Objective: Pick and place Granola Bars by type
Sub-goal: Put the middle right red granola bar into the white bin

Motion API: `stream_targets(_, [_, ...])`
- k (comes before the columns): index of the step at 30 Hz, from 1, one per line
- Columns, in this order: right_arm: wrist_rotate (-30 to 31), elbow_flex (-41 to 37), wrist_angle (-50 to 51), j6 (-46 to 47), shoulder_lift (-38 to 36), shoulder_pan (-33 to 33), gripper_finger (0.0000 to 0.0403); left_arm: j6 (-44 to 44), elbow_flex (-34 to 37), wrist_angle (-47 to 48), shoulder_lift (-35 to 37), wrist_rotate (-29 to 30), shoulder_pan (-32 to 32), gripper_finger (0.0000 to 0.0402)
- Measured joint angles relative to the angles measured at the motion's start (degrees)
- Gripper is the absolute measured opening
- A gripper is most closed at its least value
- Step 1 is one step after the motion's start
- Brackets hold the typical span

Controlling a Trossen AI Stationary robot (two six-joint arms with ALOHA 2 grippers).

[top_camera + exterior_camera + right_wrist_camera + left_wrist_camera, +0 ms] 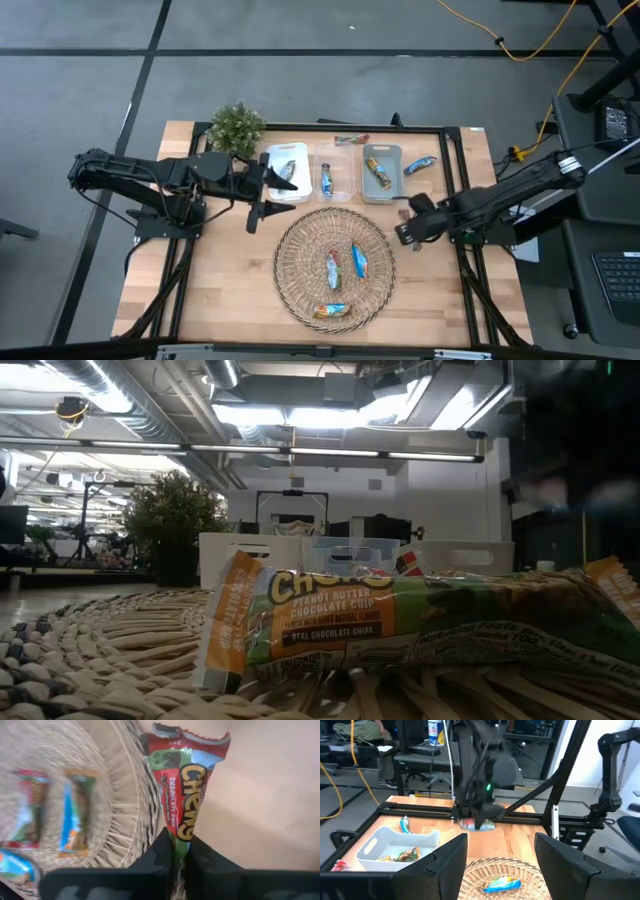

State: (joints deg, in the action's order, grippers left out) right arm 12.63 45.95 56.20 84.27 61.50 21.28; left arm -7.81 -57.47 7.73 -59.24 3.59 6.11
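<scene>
The round wicker tray [300,300] holds three granola bars: a blue one, a red-white-green one and a green-orange one [332,311], which fills the low view [400,625]. My right gripper [405,230] hovers at the tray's right rim, shut on a red-and-green bar [187,805]. My left gripper [272,198] is open beside the white bin [287,160], touching nothing; its fingers [447,865] frame the tray's far side. The white, clear [340,190] and grey [381,155] bins each hold a bar. My right gripper pinches the red-and-green bar by one end [181,837] between its two fingers [162,855]. The bar runs on in line with the fingers, its crimped free end [190,735] over the tray's rim and the wood. From the left wrist view [476,824] it looks lifted clear.
Two more bars lie on the wood, a brown-red one [351,139] behind the bins and a blue one [420,165] to the right of the grey bin. A potted plant [237,127] stands at the far left corner. A black frame rail [455,170] borders the table's right side.
</scene>
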Motion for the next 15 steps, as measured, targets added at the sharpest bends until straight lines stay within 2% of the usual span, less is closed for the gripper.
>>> stream_targets(4, [12.5, 10.3, 5.4, -10.9, -1.6, 1.0, 0.0036, 0.0, 0.0, -0.1, 0.0, 1.1, 0.0, 0.0221])
stream_targets(9, [26.2, 21.9, 0.1, -32.3, -2.4, 1.2, 0.0049, 0.0, 0.0, -0.2, 0.0, 1.9, 0.0, 0.0221])
stream_targets(12, [30.2, 26.4, -6.0, -46.6, -2.4, 1.0, 0.0036, 0.0, 0.0, -0.2, 0.0, 2.8, 0.0, 0.0221])
stream_targets(15, [30.6, 28.2, -12.6, -57.7, -2.3, 0.0, 0.0025, 0.0, 0.0, -0.2, 0.0, 3.0, 0.0, 0.0221])
